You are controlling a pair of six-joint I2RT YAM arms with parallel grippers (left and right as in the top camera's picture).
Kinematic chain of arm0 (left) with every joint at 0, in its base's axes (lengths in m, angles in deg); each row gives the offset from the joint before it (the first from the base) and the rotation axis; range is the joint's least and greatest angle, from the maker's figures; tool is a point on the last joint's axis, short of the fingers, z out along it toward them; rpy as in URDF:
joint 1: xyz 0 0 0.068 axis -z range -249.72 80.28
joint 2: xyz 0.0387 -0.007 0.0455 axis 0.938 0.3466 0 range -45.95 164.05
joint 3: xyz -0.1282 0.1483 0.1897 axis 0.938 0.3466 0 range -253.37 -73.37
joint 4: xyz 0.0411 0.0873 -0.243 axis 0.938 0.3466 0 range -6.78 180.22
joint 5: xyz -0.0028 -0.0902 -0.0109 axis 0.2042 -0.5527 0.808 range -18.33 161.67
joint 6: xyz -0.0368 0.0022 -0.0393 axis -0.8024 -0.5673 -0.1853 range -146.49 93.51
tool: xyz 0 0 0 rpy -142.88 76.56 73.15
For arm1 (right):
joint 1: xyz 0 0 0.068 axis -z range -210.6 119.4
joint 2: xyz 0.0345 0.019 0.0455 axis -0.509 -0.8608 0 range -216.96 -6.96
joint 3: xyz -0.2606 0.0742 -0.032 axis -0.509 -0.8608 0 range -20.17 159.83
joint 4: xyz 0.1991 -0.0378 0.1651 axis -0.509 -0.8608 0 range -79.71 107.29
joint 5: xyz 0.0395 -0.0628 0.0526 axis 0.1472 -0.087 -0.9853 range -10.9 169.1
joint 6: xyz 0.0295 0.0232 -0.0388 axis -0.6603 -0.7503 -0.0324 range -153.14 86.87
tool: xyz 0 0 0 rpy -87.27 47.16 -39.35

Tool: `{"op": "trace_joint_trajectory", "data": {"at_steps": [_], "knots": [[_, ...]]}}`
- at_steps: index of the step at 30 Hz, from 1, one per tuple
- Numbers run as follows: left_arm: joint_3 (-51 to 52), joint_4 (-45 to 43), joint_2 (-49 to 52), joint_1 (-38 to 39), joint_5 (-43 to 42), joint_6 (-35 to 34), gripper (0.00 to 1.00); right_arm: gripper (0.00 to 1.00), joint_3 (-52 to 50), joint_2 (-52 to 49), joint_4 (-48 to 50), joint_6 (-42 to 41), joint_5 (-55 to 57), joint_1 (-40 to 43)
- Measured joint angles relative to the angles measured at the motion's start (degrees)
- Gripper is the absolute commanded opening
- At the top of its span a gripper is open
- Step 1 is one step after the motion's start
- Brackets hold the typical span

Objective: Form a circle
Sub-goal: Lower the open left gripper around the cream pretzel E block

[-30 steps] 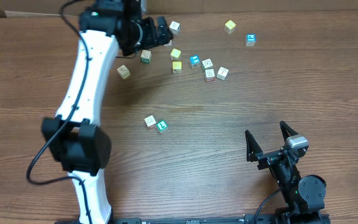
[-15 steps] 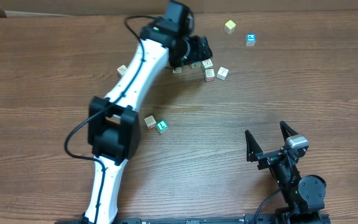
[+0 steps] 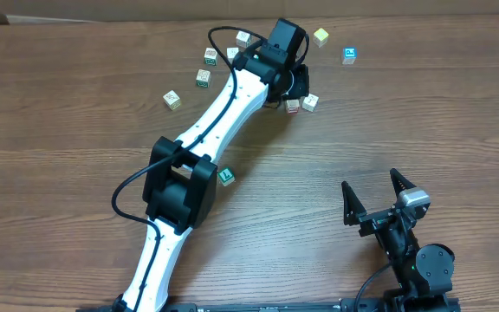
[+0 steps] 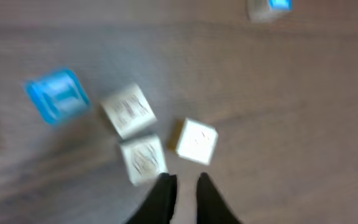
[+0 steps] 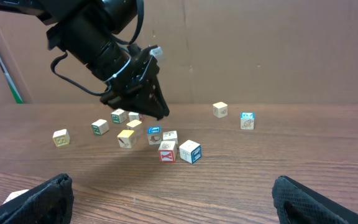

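Note:
Small printed cubes lie scattered at the table's far side, and no circle of them shows in any view. My left gripper [image 3: 296, 89] is shut and holds nothing, its tips hovering over a red-lettered cube [image 3: 292, 105] and a white cube [image 3: 310, 102]. The blurred left wrist view has the left gripper [image 4: 184, 186] just short of two whitish cubes [image 4: 143, 159] [image 4: 196, 140], with a blue cube [image 4: 58, 94] to the left. A green-faced cube [image 3: 226, 177] lies beside the left arm's elbow. My right gripper [image 3: 372, 184] rests open and empty near the front edge.
More cubes lie at the far left [image 3: 172, 100] [image 3: 203, 77] [image 3: 243, 38]. A yellow cube [image 3: 320, 36] and a blue-faced cube [image 3: 349, 55] sit at the far right. The left arm [image 3: 223, 113] stretches diagonally across the table's middle. Brown cardboard [image 5: 260, 50] backs the table.
The left arm has swung right, from the cubes at the far left to the cluster near the middle. Its jaws have closed on nothing. The right arm has not moved.

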Motion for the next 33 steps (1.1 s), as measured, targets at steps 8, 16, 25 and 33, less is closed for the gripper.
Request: {"op": "trace_joint_trajectory", "data": {"at_steps": [8,16,25,33], "knots": [[-0.1,-4.2,3.3,1.1,6.9,0.0,0.6,1.0,0.0,0.0,0.0,0.0,0.0,0.0],[-0.1,-4.0,5.0,1.5,7.9,-0.2,0.48,1.0,0.0,0.0,0.0,0.0,0.0,0.0],[-0.1,-2.0,5.0,1.5,8.3,-0.1,0.45,1.0,0.0,0.0,0.0,0.0,0.0,0.0],[0.7,-2.1,5.0,1.9,8.3,-0.2,0.51,1.0,0.0,0.0,0.0,0.0,0.0,0.0]]}}
